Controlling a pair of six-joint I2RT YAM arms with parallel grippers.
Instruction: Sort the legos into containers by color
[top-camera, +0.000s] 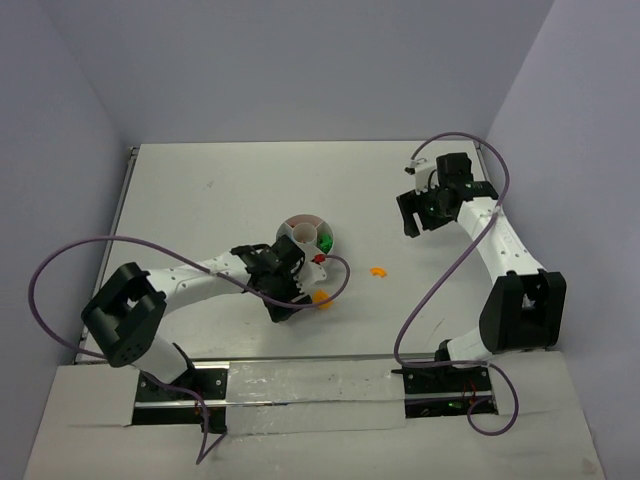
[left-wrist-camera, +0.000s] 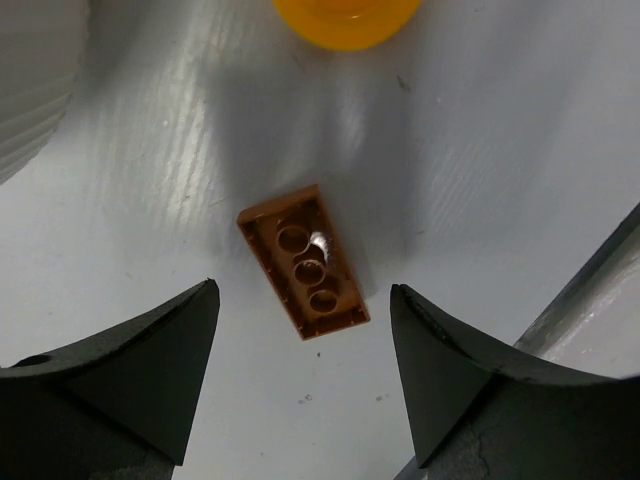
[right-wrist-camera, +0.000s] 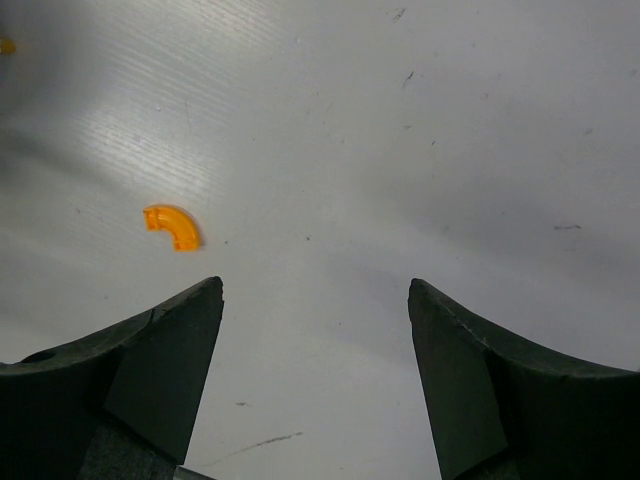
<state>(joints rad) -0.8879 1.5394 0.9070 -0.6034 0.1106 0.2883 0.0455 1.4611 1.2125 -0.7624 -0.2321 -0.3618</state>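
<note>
Only the left wrist view shows the brown brick (left-wrist-camera: 303, 262) — untouched inside the wide-open left gripper (top-camera: 283, 305); right gripper (right-wrist-camera: 315, 290) open, empty, orange arc (right-wrist-camera: 172, 226) at ten o'clock.

Nothing readable is showing in any of the three views: no lettering, number, brand or sign. The brown-orange lego (left-wrist-camera: 303, 262) is lying underside up on the bench (left-wrist-camera: 480, 150), showing only plain round tubes with no legible mark on them. The curved yellow-orange lego (right-wrist-camera: 172, 226) is appearing too small for any moulded lettering to be made out.
</note>
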